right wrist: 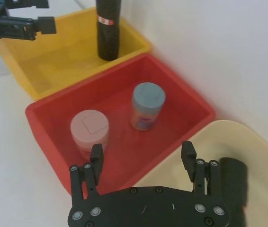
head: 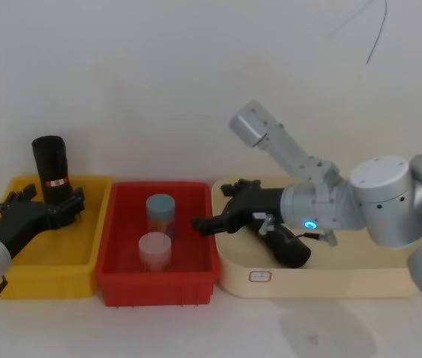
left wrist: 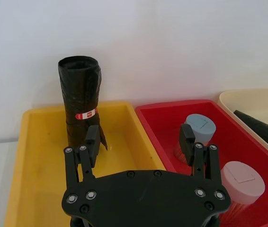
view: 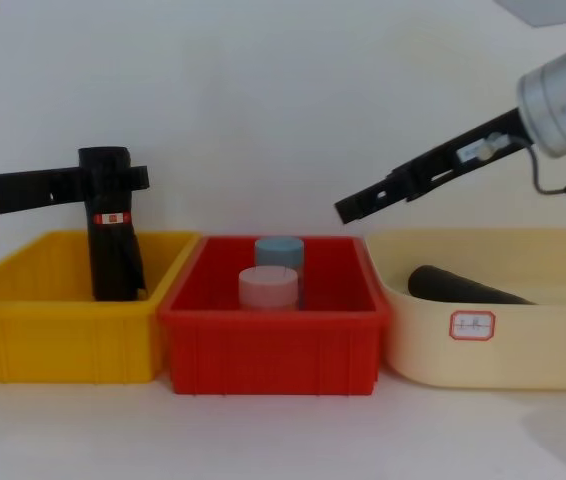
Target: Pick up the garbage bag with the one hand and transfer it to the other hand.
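Note:
A plain matte black cylinder lies on its side in the cream bin [head: 323,285]; I also see it from the side in the chest view [view: 468,287] and as a dark end in the right wrist view [right wrist: 232,182]. My right gripper [head: 207,212], on the blue-ringed arm, hovers open and empty over the seam between the red bin and the cream bin [right wrist: 142,153], clear of the cylinder. My left gripper [head: 73,207], green-ringed, is open and empty over the yellow bin [left wrist: 139,142].
The garbage bag, a black roll with a red-and-white label band [head: 51,168], stands upright at the back of the yellow bin [head: 51,283], just beyond the left fingers. The red bin [head: 159,287] holds a blue-lidded canister [head: 160,209] and a pink one [head: 154,250]. A white wall is close behind.

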Robot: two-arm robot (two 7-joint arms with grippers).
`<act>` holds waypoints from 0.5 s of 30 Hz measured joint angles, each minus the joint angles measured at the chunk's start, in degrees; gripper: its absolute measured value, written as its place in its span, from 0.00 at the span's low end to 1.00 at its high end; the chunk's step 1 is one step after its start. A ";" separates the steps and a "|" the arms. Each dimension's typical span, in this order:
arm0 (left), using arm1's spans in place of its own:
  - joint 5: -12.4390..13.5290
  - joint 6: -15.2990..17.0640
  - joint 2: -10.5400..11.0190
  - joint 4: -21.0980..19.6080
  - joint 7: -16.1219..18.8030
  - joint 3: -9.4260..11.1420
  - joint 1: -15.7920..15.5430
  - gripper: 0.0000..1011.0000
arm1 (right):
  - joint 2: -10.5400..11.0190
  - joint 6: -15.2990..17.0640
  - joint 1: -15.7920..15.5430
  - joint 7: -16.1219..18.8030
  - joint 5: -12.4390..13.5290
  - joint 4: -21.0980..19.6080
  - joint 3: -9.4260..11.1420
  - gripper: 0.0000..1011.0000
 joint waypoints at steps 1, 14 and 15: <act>0.00 0.01 0.00 0.00 0.02 -0.01 0.01 0.99 | -0.20 -0.08 0.08 0.13 0.08 0.31 -0.12 0.99; 0.00 0.02 0.00 0.00 0.14 -0.10 0.08 0.99 | -3.97 -1.83 2.58 1.75 0.40 7.13 -2.84 0.99; 0.00 0.02 -0.01 0.00 0.14 -0.10 0.08 0.99 | -4.16 -1.97 2.73 1.84 0.41 7.56 -2.98 0.99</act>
